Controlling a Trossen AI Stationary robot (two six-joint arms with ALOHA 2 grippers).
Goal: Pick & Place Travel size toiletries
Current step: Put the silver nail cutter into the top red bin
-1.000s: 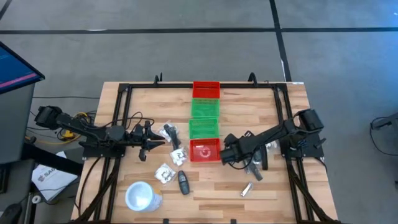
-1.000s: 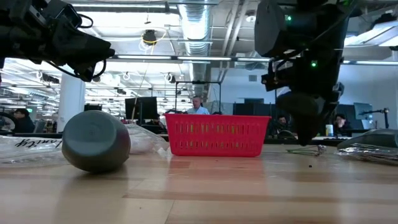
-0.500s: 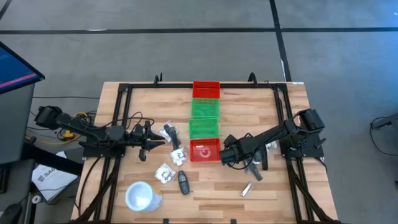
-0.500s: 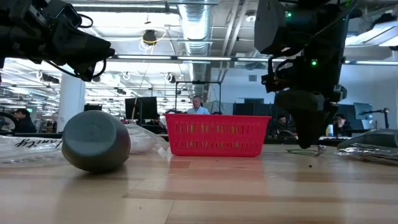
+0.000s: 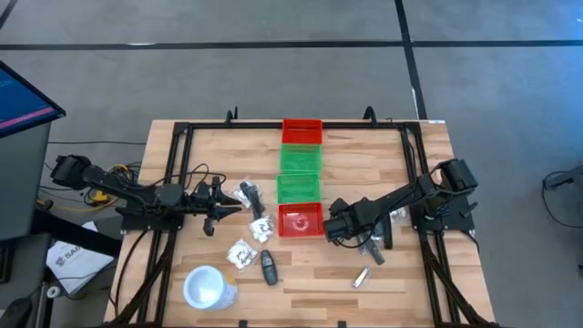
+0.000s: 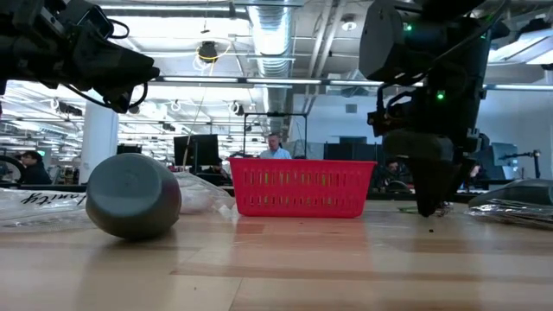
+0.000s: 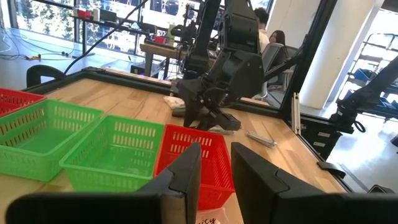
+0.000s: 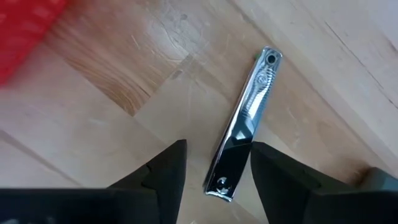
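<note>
Right gripper (image 8: 214,168) open, low over worktop (image 8: 112,124), silver nail clipper (image 8: 244,124) lying flat between fingers (ungripped); left gripper (image 7: 214,171) slightly parted, empty.

I am seeing a white cup (image 5: 209,288) lying near the front left of my wooden table (image 5: 401,273), while two red bins (image 5: 300,221) and two green bins (image 5: 300,158) are sitting touching in a row down its middle.

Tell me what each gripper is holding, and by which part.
Nothing is held yet. The right gripper has its jaws open astride one end of a silver clipper lying on the table. The left gripper is empty, above the table.
</note>
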